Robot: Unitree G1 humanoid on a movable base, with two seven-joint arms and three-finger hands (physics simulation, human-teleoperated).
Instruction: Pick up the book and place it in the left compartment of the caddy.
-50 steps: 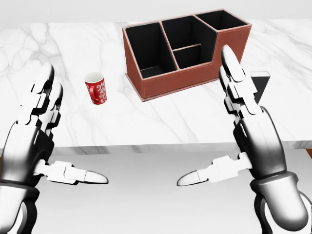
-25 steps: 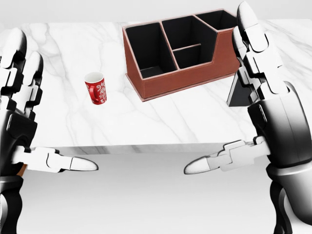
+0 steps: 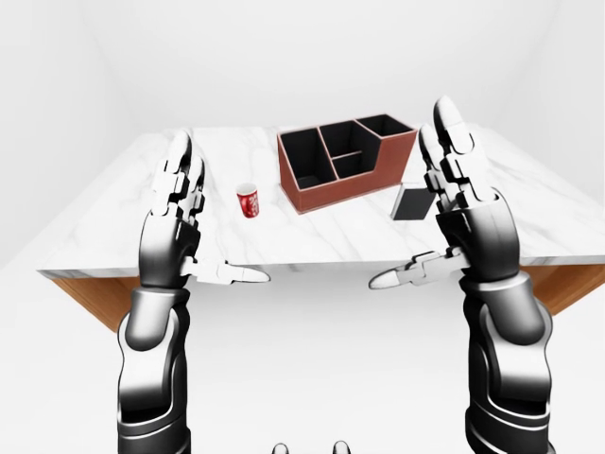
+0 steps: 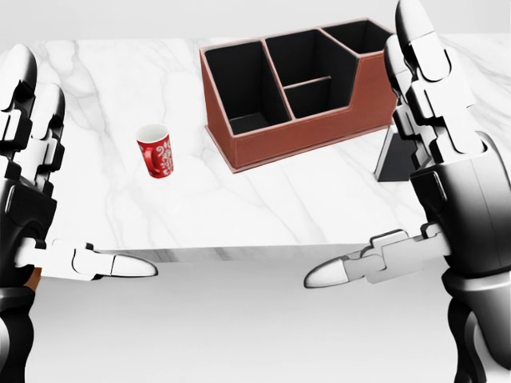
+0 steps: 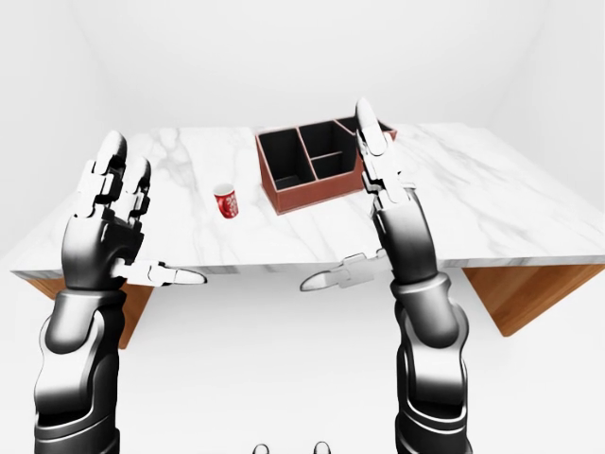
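The dark book [image 3: 411,202] stands leaning on the marble table, just right of the red-brown caddy [image 4: 295,134]. The caddy's black left compartment [image 4: 243,84] holds nothing. In the head view my right hand [image 4: 363,148] is raised, open, palm inward, and its fingers [image 4: 427,72] cover most of the book [image 4: 394,166]. My left hand [image 4: 76,171] is raised and open at the view's left edge, far from the book. Neither hand touches anything.
A red patterned cup [image 4: 156,150] stands upright on the table [image 4: 239,203], left of the caddy. The table's near edge runs above both thumb tips in the head view. Brown wooden supports [image 3: 90,295] show under the top. Pale walls surround the table.
Both hands have risen over the last second; the right one now covers less of the book. The view has crept slightly nearer the table. Nothing was grasped.
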